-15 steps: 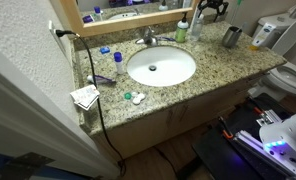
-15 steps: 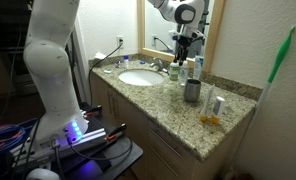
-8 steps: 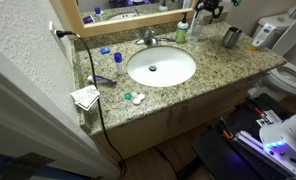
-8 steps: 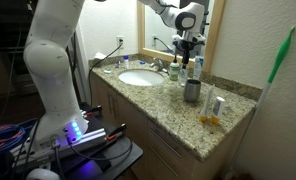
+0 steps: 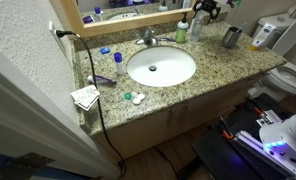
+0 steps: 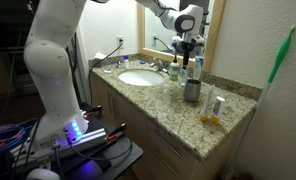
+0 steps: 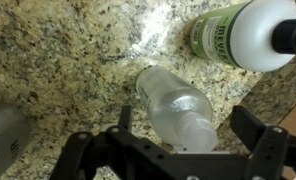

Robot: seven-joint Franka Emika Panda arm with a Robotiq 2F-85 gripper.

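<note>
The clear plastic bottle (image 7: 173, 108) with a see-through cap stands on the speckled granite surface (image 7: 58, 60) at the back of the vanity, close to the mirror frame (image 6: 210, 40). In my wrist view it sits almost directly under the claw (image 7: 188, 135). Its base shows toward the middle of the picture and its cap toward the bottom edge, so I judge its long axis to be vertical, pointing up at the camera, not lying flat. The claw is spread wide and holds nothing. One dark finger (image 7: 124, 122) is on one side of the bottle and the opposite finger (image 7: 256, 135) is on the other, so the cap falls between them, a little nearer the first. I see a gap on both sides and no contact. In both exterior views the claw (image 6: 187, 52) hangs above the cluster of bottles, pointing straight down, with the arm reaching in from over the counter (image 5: 204, 10). Just beside the clear bottle, toward the sink, stands a white bottle with a green label and black cap (image 7: 233, 35). The two are close, and I cannot tell whether they touch. A grey metal cup (image 7: 3, 140) stands apart on the other side (image 6: 192, 90). Further along the surface lies the white oval sink (image 5: 161, 67).
</note>
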